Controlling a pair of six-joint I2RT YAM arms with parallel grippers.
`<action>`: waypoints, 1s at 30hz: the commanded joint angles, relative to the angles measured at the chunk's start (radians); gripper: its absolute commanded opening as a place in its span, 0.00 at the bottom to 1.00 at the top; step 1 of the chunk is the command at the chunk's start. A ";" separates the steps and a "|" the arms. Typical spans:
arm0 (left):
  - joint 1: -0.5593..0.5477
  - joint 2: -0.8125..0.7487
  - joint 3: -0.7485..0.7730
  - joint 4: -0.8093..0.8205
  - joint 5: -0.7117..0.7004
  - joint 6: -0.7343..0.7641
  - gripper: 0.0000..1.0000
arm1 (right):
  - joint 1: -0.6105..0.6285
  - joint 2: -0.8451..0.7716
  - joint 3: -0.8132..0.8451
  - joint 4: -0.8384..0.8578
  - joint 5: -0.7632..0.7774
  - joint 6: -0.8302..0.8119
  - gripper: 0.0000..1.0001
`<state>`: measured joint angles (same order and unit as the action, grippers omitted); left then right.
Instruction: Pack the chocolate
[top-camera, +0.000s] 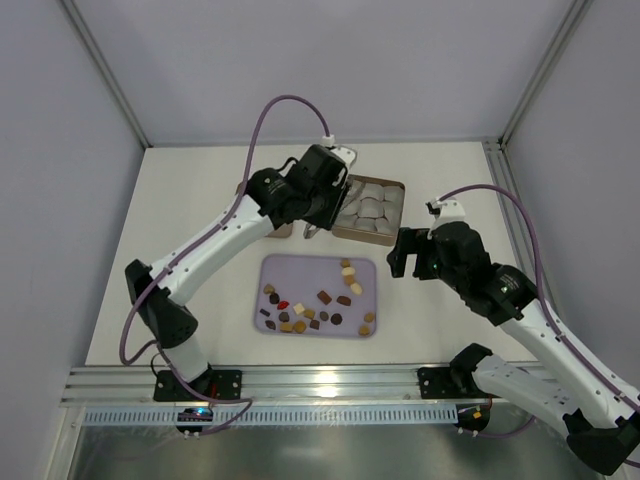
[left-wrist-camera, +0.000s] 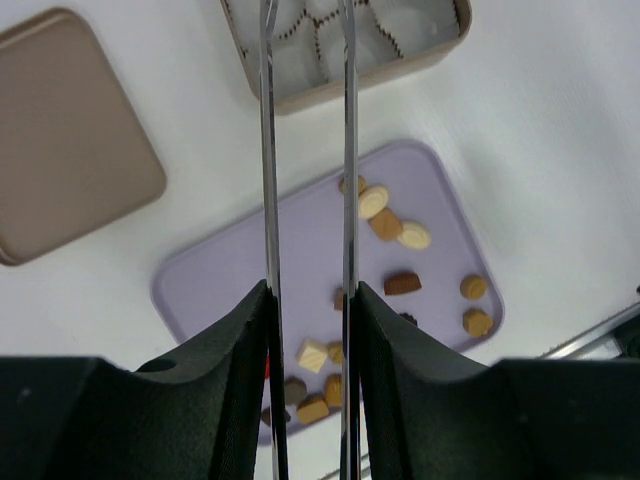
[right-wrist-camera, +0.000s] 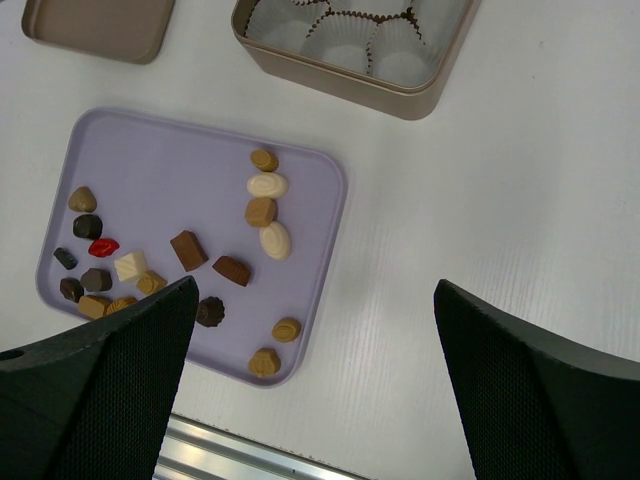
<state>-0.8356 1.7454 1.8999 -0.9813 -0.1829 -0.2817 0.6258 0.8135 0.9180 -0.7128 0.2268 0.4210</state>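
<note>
The chocolate lies as many small brown, tan and cream pieces on a lavender tray. One piece is red. The pieces show in the right wrist view and the left wrist view. My left gripper is above the table between the tray and the tin. It is shut on long metal tongs whose blades stand apart with nothing between them; their tips run out of view. My right gripper is open wide and empty, right of the tray.
An open tan tin with pale cup liners stands behind the tray. Its flat brown lid lies left of it, partly under my left arm in the top view. An aluminium rail runs along the near edge.
</note>
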 joint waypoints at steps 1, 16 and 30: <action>-0.020 -0.104 -0.091 -0.023 0.022 -0.040 0.37 | -0.005 -0.019 0.018 0.006 0.019 -0.002 1.00; -0.186 -0.308 -0.418 -0.059 0.057 -0.140 0.39 | -0.006 -0.024 -0.015 0.013 0.006 0.019 1.00; -0.235 -0.225 -0.476 -0.002 0.074 -0.152 0.43 | -0.006 -0.048 -0.033 -0.002 0.017 0.013 1.00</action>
<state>-1.0611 1.5070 1.4189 -1.0279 -0.1246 -0.4202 0.6243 0.7883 0.8890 -0.7288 0.2298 0.4290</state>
